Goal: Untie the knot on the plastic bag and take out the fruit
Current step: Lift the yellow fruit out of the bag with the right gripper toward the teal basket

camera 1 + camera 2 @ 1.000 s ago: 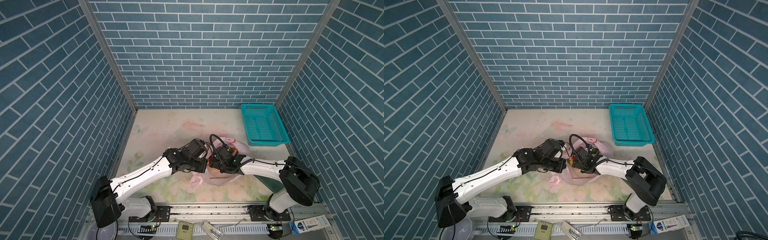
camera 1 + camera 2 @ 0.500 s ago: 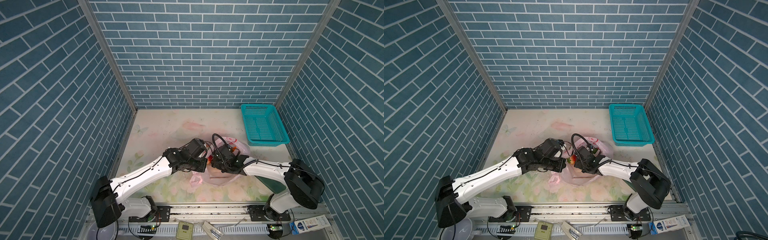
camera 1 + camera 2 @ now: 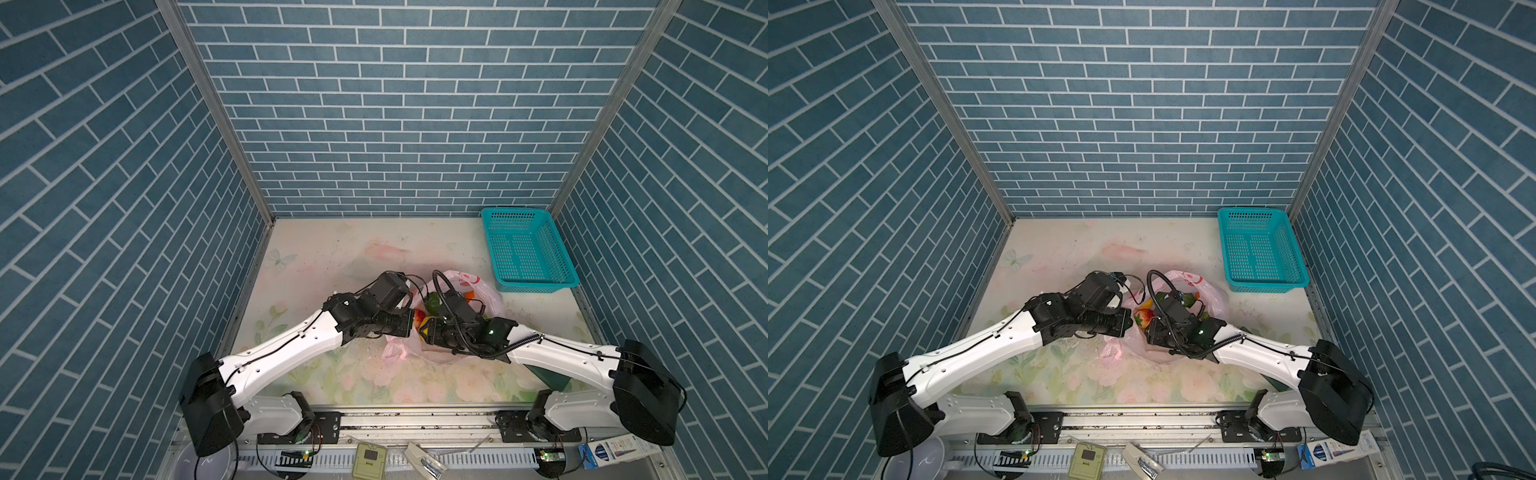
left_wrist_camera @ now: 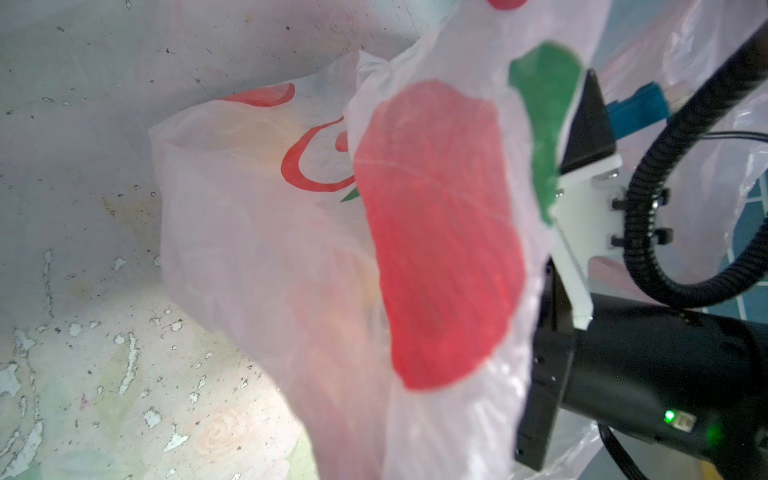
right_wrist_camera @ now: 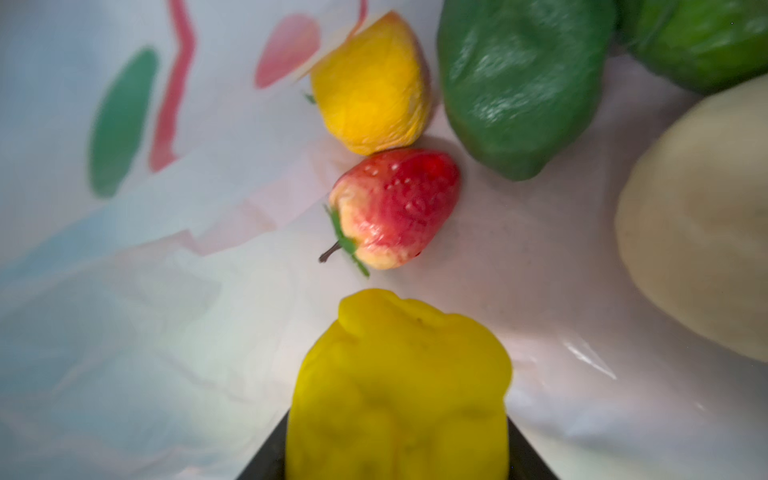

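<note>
The pink plastic bag (image 3: 484, 291) (image 3: 1204, 286) lies mid-table with its mouth open. The knot is not in view. My left gripper (image 3: 409, 328) is at the bag's left rim; its jaws are hidden by plastic (image 4: 436, 249) pulled taut up to them. My right gripper (image 5: 399, 457) is inside the bag, shut on a yellow fruit (image 5: 399, 386) (image 3: 429, 320). In front of it lie a red strawberry (image 5: 395, 208) (image 3: 1143, 316), a yellow-red fruit (image 5: 370, 87), a dark green fruit (image 5: 519, 83) (image 3: 434, 302), a light green fruit (image 5: 702, 37) and a cream-white fruit (image 5: 698, 216).
A teal perforated basket (image 3: 525, 249) (image 3: 1258, 249) stands at the back right against the brick wall. A dark green object (image 3: 548, 374) lies under the right arm. Both arms meet over the bag. A rail with small devices (image 3: 370, 457) runs along the front edge.
The right arm's elbow has swung slightly to the right and its jaws have narrowed onto the yellow fruit. The left arm has stayed where it was, still at the bag's rim.
</note>
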You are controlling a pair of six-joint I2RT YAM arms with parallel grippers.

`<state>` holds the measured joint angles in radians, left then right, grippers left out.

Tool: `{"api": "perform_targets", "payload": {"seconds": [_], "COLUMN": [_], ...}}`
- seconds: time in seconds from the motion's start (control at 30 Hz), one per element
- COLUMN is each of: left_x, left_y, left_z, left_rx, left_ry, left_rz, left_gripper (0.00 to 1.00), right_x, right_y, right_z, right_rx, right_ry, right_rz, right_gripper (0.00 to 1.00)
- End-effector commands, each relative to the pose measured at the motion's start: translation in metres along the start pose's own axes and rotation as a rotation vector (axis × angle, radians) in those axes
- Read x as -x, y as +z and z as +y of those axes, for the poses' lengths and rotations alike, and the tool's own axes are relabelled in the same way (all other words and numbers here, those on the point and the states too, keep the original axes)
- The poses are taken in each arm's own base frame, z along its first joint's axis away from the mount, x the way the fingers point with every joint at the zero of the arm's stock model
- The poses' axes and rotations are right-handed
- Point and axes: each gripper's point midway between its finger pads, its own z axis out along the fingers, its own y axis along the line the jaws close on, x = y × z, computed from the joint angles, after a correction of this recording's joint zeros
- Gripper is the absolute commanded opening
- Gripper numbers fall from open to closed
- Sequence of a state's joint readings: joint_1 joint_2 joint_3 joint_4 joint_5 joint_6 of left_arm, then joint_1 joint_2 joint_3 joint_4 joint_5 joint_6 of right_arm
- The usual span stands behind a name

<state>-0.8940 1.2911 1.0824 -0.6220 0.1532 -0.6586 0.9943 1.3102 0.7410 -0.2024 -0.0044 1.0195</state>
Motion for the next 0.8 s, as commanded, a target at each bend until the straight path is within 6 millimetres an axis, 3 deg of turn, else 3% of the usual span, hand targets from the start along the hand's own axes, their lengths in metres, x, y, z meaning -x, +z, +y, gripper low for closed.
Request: {"api": "perform_targets", "payload": {"seconds": [0.0, 0.3, 0.77], "left_x": [0.013, 0.019, 0.021], "left_y": [-0.007, -0.011, -0.006], "left_z": [-0.005, -0.005, -0.009], "left_rx": [-0.011, 0.002, -0.006], "left_ry": [-0.001, 0.004, 0.027], "left_rz": [-0.044, -0.065, -0.027], "left_gripper": [0.00, 0.00, 0.00], "right_x": [-0.006, -0.009, 0.019], "right_y": [-0.008, -0.023, -0.093], "right_z": [0.007, 0.021, 0.055], "right_rx": [0.031, 0.106, 0.145], "right_ry": [-0.071, -0.114, -0.193], "right_rz": [0.023, 0.030, -0.034], "right_gripper": [0.48, 0.48, 0.48]}}
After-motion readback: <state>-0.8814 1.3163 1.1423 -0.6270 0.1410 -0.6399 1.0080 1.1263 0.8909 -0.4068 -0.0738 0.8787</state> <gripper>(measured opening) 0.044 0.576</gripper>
